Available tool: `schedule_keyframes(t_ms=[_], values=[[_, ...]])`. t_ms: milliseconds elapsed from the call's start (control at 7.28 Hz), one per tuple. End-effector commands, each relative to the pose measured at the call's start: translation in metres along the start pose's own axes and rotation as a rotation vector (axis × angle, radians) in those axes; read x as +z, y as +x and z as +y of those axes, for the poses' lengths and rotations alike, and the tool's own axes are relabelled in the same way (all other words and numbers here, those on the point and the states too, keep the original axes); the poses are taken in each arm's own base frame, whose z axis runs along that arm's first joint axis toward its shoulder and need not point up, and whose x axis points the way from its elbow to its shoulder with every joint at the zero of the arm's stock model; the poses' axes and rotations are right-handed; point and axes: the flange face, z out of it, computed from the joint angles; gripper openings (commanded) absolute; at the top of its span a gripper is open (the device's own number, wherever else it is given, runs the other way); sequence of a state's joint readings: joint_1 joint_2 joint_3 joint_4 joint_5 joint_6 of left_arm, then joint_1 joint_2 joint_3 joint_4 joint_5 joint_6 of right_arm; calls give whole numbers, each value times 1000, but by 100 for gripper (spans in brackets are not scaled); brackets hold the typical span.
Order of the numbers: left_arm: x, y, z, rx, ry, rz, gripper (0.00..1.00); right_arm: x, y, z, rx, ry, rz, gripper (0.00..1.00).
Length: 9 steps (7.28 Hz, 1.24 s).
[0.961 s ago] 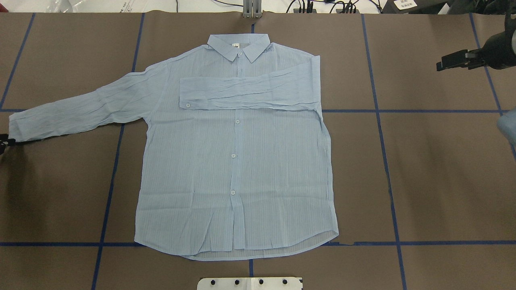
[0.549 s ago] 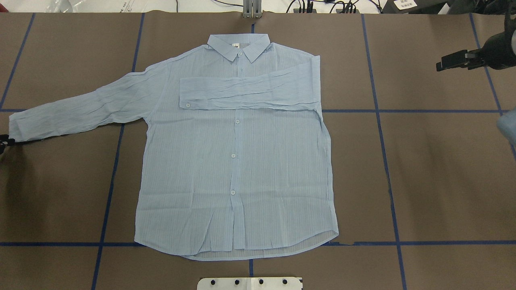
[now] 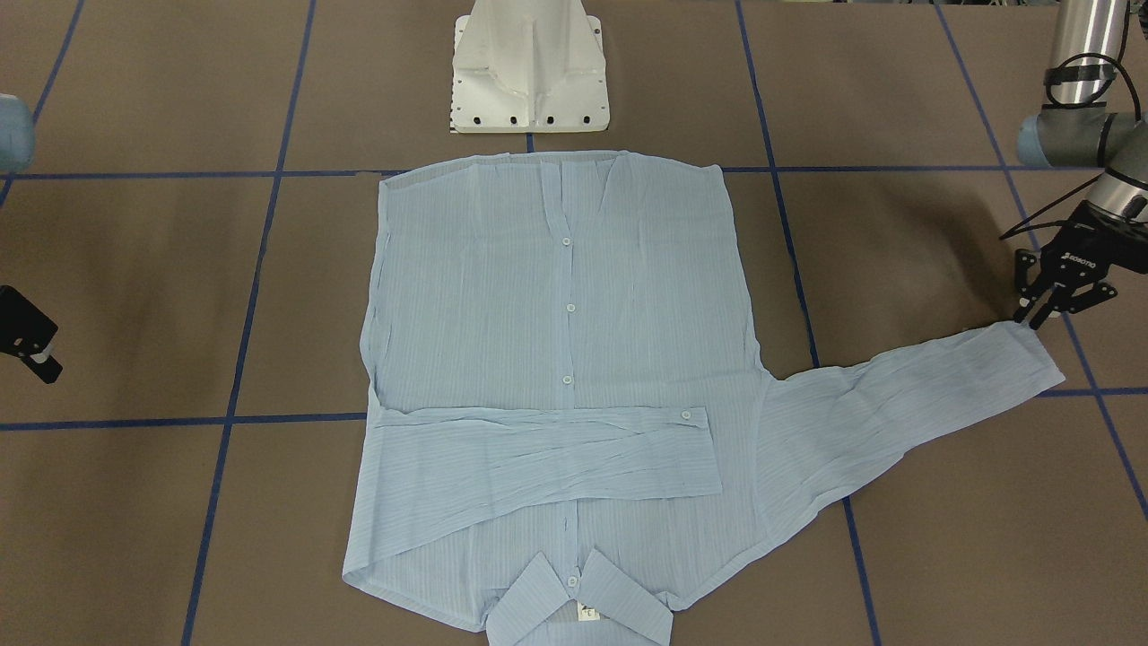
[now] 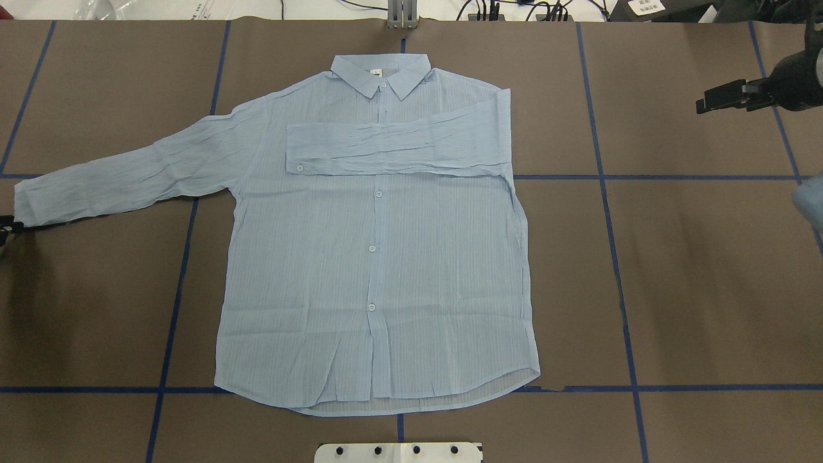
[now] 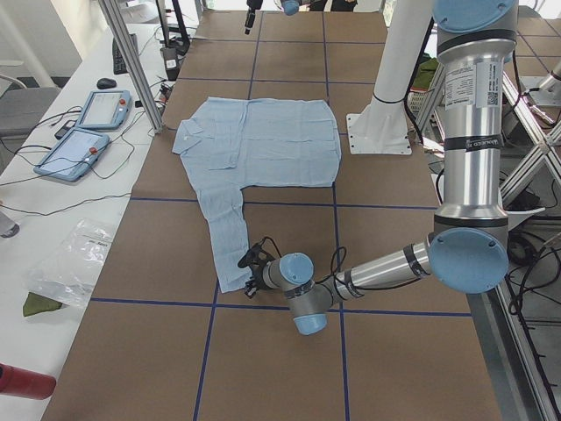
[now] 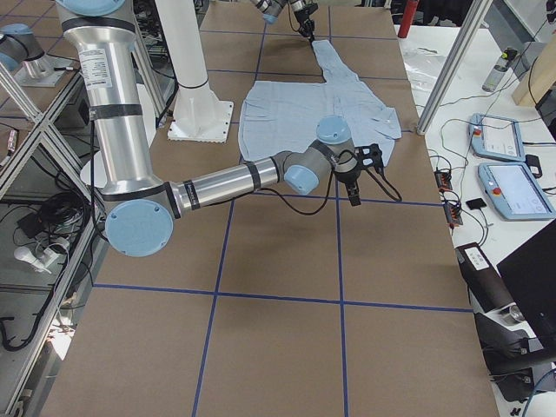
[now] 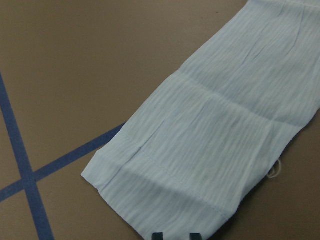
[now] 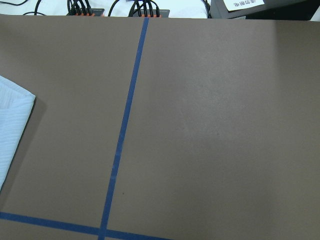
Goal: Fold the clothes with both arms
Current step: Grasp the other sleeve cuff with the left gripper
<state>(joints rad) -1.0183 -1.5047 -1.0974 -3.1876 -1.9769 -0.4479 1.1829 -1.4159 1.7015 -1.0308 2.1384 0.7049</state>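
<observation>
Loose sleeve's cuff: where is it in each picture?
Front-facing: cuff at far right.
Overhead: left edge.
Exterior left: low, left of centre.
Exterior right: top centre.
Left wrist: bottom centre.
Right wrist: not in it.
Shared landmark: the left gripper beside it.

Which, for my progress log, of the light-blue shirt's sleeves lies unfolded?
The outstretched sleeve beside the left gripper; the other sleeve lies folded across the chest.

The shirt (image 4: pixel 379 257) is lying flat across the middle of the table (image 4: pixel 694 276), leaving wide bare room on the robot's right, where the right claw (image 4: pixel 704 103) is hanging well clear of the cloth. The spread sleeve (image 4: pixel 122 180) is crossing the left side, ending at the left claw (image 3: pixel 1040 314). The white pedestal base (image 3: pixel 529 72) is blocking the near middle edge.
</observation>
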Motion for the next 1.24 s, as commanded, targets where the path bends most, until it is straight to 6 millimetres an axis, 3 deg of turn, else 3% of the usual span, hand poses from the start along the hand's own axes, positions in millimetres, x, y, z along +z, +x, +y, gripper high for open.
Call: schedule_keyframes(t_ms=[0,137,275,549,824,961,1099], values=[[3,4,3,4,-8,8,25,1,1,0,0,-1,1,100],[3,4,3,4,-8,8,9,0,0,0,1,0,0,100],[2,4,1,6,-3,11,0,0,0,0,1,0,0,100],[3,13,-10,19,9,59,0,0,-1,0,0,1,-1,100],[-3,40,-58,64,76,152,0,0,-1,0,1,1,-1,100],[-5,56,-96,73,126,174,0,0,0,0,4,0,0,100],[7,67,-135,69,153,187,0,0,0,0,4,0,0,100]])
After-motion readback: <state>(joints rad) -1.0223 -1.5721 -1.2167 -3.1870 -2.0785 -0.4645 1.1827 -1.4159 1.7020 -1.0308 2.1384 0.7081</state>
